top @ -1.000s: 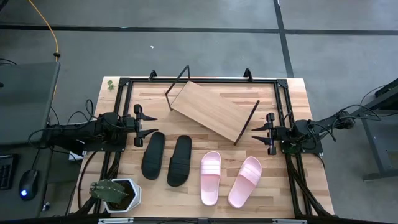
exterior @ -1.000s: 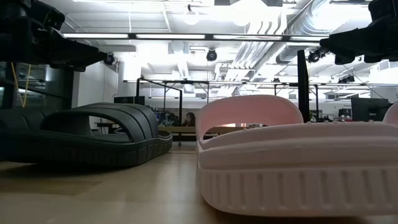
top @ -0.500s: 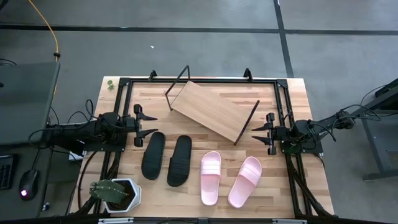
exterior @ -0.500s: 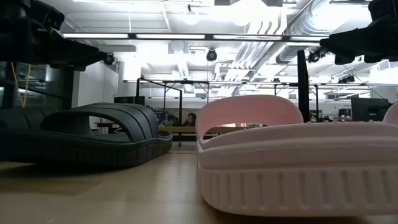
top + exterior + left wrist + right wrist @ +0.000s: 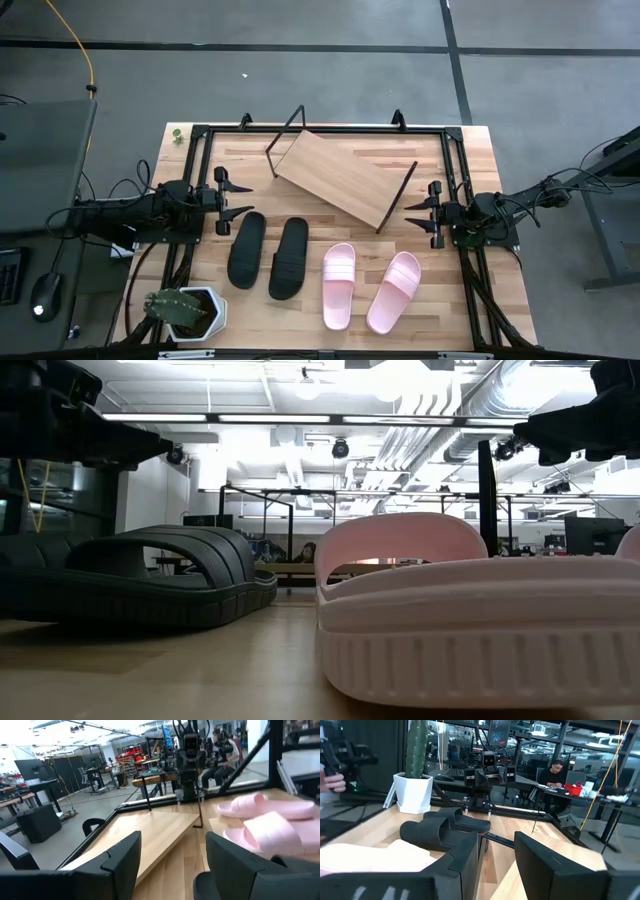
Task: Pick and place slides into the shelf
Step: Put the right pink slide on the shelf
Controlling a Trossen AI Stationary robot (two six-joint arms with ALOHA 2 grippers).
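Note:
Two black slides (image 5: 268, 254) and two pink slides (image 5: 368, 288) lie soles down, side by side, on the near half of the table. The shelf (image 5: 341, 177), a light wooden board with black wire end frames, stands slantwise at the far middle. My left gripper (image 5: 233, 201) waits open at the table's left edge, level, just beyond the black slides (image 5: 445, 827). My right gripper (image 5: 421, 213) waits open at the right edge, level, beside the shelf's right end frame (image 5: 199, 810). Neither touches anything. The pink slides (image 5: 265, 820) show in the left wrist view.
A white pot with a cactus (image 5: 186, 311) stands at the table's near left corner. A black frame (image 5: 320, 130) runs along the table's far and side edges. Bare wood lies between the shelf and the slides. People sit in the room beyond.

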